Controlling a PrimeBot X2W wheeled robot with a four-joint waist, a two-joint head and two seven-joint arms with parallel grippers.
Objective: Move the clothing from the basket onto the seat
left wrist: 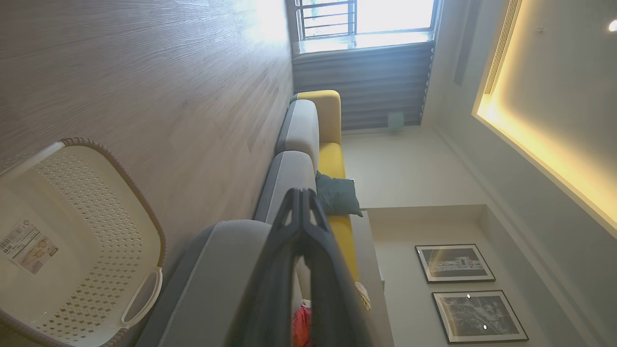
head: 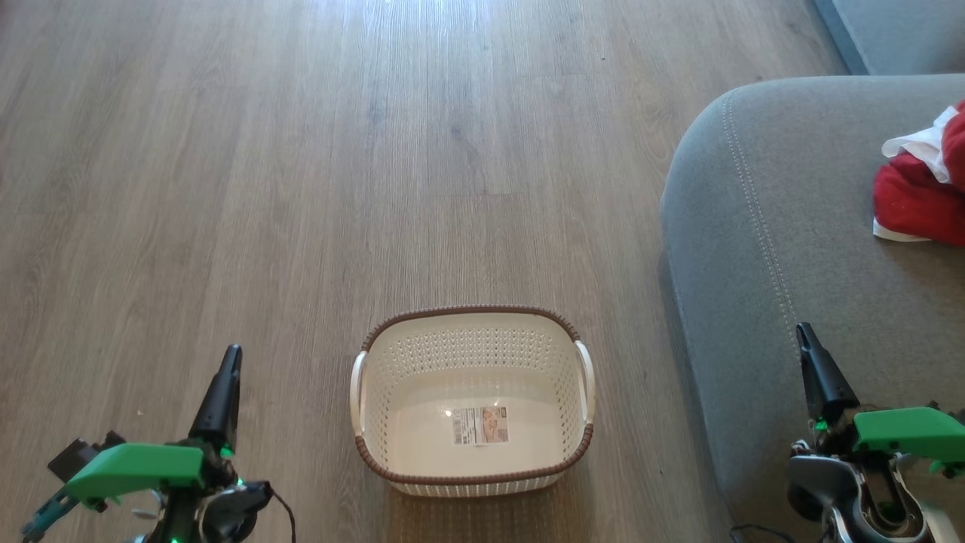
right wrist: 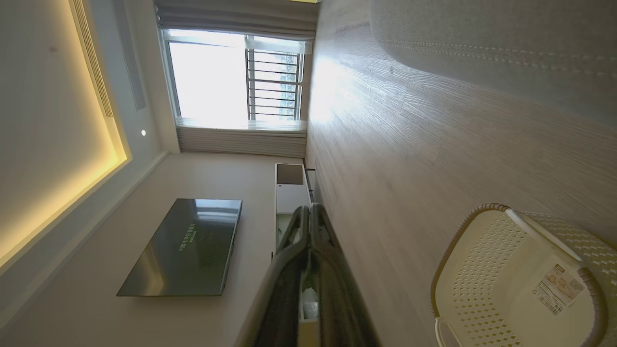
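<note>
- Two sets of fingers pressed together, nothing held: L gripper lower left over floor, R gripper lower right over seat.
- Basket: ctr, upright on wood floor, sticker showing on its bottom.
- Clothing: red w/ white parts, bunched on seat at right edge of head view, well apart from basket.
- Seat: grey, pale stitched seam, near basket's right side.

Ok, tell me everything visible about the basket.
The basket is small, cream-white perforated plastic, a rounded rectangle with a brown woven-look rim and two side handles. It stands upright on the wood floor, apart from the seat, empty save a sticker on its bottom.
</note>
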